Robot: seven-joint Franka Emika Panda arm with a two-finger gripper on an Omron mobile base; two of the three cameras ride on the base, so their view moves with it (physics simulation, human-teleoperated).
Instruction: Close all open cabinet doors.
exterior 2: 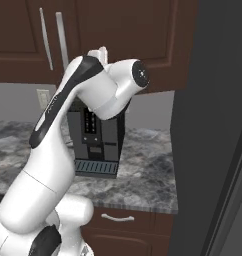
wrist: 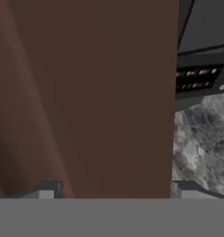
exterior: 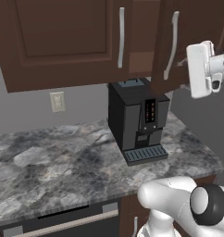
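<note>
Dark-brown wood of a cabinet door (wrist: 95, 92) lies right before the hand, with the gripper (wrist: 114, 192) held against it, its two fingertips (wrist: 49, 190) spread wide apart, grasping nothing. From the base, the white arm bends up from its elbow to the upper cabinets, hand raised beside the right door (exterior: 188, 41), which hangs ajar over the coffee machine (exterior: 138, 122). Its neighbour, the left door (exterior: 63, 41), sits shut above the marble counter (exterior: 49, 162).
</note>
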